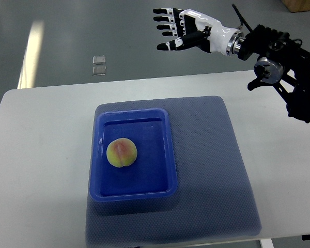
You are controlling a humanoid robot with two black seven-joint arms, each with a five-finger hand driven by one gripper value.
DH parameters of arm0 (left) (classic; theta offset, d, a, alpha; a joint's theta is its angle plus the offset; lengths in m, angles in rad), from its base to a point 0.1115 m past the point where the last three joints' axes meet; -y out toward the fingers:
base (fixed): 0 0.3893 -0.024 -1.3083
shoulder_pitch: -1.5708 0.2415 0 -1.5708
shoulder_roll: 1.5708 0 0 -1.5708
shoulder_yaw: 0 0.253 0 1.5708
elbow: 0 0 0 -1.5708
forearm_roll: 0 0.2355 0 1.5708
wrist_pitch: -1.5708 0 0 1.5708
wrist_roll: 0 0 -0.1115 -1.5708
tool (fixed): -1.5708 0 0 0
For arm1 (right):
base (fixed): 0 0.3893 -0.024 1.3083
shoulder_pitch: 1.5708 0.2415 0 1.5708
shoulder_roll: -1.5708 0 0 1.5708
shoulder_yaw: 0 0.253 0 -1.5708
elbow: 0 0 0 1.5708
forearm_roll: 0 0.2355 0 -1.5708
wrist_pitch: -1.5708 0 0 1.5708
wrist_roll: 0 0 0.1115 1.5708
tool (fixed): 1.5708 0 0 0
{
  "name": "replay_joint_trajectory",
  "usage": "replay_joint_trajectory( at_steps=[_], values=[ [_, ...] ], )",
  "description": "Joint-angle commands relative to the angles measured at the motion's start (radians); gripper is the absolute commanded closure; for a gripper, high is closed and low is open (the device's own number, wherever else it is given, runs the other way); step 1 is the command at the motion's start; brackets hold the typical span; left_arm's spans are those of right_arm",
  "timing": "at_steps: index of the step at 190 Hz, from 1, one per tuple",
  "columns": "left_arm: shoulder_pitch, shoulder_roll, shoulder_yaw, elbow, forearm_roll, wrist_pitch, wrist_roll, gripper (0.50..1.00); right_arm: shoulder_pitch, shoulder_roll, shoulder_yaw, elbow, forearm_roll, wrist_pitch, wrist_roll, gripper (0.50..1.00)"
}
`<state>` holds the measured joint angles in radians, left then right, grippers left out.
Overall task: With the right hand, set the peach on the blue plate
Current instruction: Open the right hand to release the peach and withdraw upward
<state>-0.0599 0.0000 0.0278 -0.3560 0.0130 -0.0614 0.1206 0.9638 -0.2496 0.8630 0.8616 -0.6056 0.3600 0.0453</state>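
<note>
A yellow-green peach with a pink blush (122, 153) lies inside the blue plate (165, 155), a rectangular tray, left of its middle. My right hand (171, 30) is raised beyond the table's far edge, up and to the right of the plate. Its fingers are spread, point left, and hold nothing. Its black arm (289, 67) comes in from the right edge. The left arm does not show.
The plate rests on a blue-grey mat (217, 170) on a white table (41, 144). Grey floor lies beyond the table, with a small clear object (98, 65) on it.
</note>
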Motion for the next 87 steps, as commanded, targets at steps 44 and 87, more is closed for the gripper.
replay_joint_trajectory(
  at_steps=[44,87],
  values=[
    [0.0,0.0,0.0,-0.012,-0.001,0.0,0.01,0.5,-0.292,0.141,0.35,-0.104,0.423,-0.075,0.163,0.576],
    [0.0,0.0,0.0,-0.011,-0.001,0.0,0.01,0.5,-0.341,0.181,0.346,-0.144,0.514,-0.065,0.166,0.574]
  ],
)
